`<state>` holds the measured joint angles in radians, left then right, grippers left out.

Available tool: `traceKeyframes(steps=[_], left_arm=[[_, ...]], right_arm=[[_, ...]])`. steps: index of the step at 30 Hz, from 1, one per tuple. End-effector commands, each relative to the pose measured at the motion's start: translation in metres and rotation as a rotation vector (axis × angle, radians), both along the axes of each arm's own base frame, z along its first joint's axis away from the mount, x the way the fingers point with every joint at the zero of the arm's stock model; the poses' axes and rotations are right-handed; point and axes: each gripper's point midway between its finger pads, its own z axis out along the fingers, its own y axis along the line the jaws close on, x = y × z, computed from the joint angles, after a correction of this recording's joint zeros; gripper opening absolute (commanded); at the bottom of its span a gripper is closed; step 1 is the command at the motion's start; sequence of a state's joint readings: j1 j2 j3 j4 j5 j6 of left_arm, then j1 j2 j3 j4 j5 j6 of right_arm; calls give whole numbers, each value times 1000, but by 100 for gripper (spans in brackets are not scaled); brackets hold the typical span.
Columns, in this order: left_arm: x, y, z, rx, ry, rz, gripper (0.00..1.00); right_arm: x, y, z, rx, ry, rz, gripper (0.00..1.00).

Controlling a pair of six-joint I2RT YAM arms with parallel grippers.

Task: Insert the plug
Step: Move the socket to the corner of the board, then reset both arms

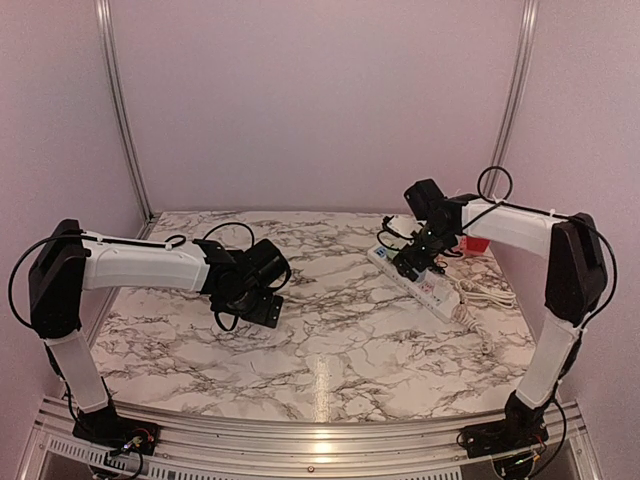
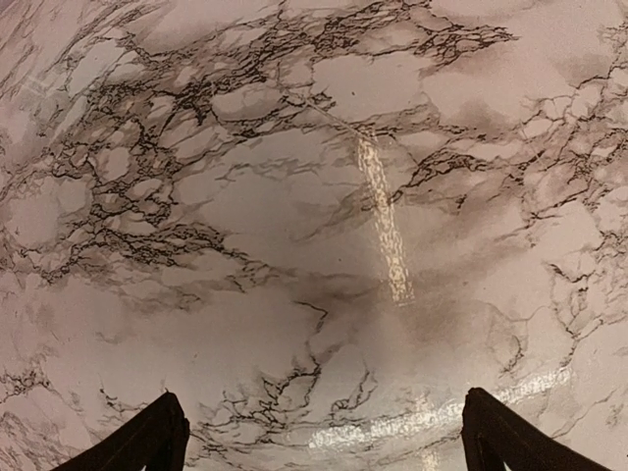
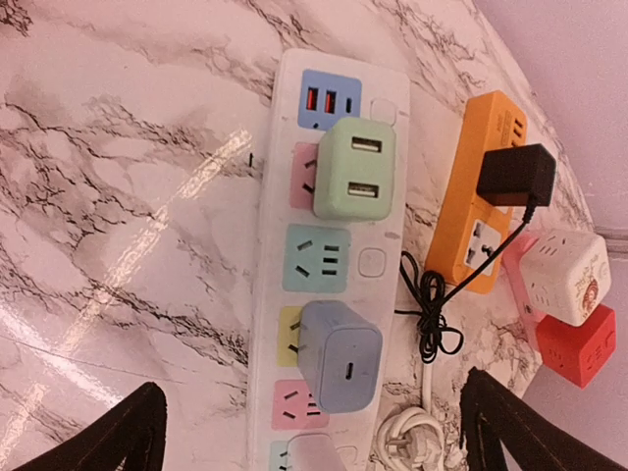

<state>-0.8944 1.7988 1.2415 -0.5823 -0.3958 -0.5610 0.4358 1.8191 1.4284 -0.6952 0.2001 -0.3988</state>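
Right wrist view: I am looking down on a white power strip (image 3: 329, 265) lying on the marble table (image 3: 118, 196). The right gripper (image 3: 312, 388) hangs above the strip with its two dark fingers spread wide, one at each lower corner of the view, and it holds nothing.

The blue plug (image 3: 339, 355) sits on the strip's yellow socket, directly between the spread fingers and touching neither. Its flat face with a small oval port faces the camera. I cannot tell whether its prongs are pushed fully home.

Further along the strip, past one empty teal socket, a green adapter (image 3: 355, 182) with two USB ports sits on a pink socket.

Beside the strip, on the side away from the bare marble, lies an orange strip (image 3: 469, 231) with a black adapter (image 3: 517, 175) on it. A thin black cable (image 3: 432, 319) runs from that adapter and loops between the two strips. Beyond the orange strip are a white cube (image 3: 564, 270) and a red cube (image 3: 577, 343), the white one right beside the red one. A coiled white cord (image 3: 412, 437) lies at the strip's near end.

Left wrist view: the left gripper (image 2: 322, 402) is well apart from the strip, over bare marble, fingers wide and holding nothing.
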Motion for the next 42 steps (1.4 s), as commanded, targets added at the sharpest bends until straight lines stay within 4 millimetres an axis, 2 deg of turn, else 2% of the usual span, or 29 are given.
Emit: traceKeyframes(steps=[1, 4, 9, 14, 19, 24, 28, 37, 42], left_arm=[[3, -2, 7, -34, -15, 10, 99], [5, -1, 12, -34, -31, 13, 99], [11, 3, 35, -43, -98, 21, 99], [15, 11, 66, -80, -196, 39, 99], [15, 14, 105, -182, -298, 35, 99], [14, 18, 142, -250, -405, 5, 99], [10, 19, 166, -285, -452, -34, 99], [0, 40, 191, -316, -554, -41, 99], [-5, 55, 196, -340, -613, -11, 99]], right_arm=[[-2, 18, 33, 75, -74, -18, 99], [-3, 24, 60, 134, -142, -57, 98], [-17, 48, 109, 306, -268, -29, 99], [-42, 61, 149, 465, -352, 26, 99], [-77, 62, 183, 671, -432, 76, 98], [-111, 57, 192, 810, -462, 114, 98], [-128, 42, 188, 822, -500, 102, 98], [-141, 18, 159, 808, -476, -14, 98], [-149, -2, 169, 836, -573, -68, 99]])
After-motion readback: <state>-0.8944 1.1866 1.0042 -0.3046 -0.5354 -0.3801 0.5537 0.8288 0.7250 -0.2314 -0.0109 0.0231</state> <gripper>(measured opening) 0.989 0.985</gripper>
